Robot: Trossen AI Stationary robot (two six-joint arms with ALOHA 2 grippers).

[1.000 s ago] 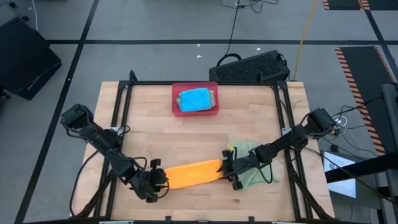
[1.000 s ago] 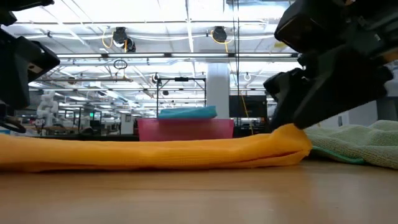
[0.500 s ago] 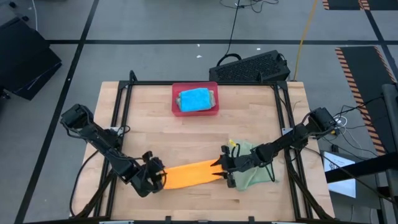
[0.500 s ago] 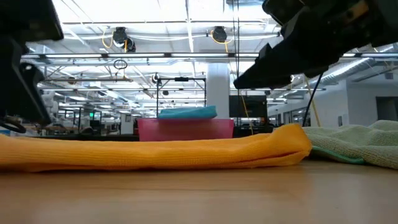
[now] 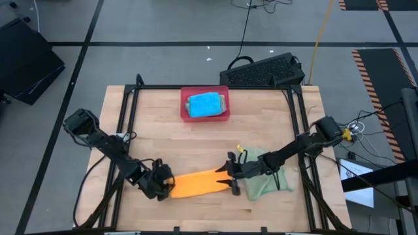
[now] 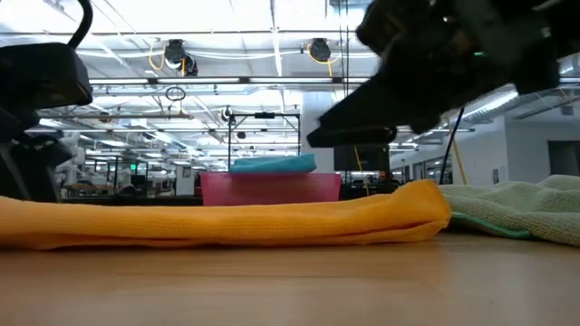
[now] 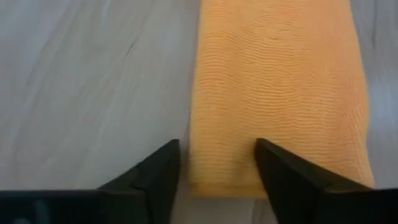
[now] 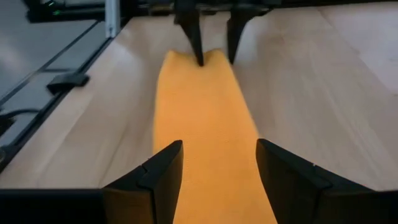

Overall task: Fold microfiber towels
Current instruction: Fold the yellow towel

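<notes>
We see the orange towel (image 5: 197, 183) folded into a long, flat strip, lying on the table (image 5: 163, 140) toward its 6 o'clock edge. A light green towel (image 5: 264, 175) lies crumpled at the strip's 3 o'clock end. A blue towel (image 5: 205, 104) sits folded in the pink tray (image 5: 184, 104) at 12 o'clock. Our left gripper (image 7: 216, 163) hangs at the strip's 9 o'clock end, fingers spread and empty. Our right gripper (image 8: 219, 167) hangs above the other end, fingers likewise apart, holding nothing.
</notes>
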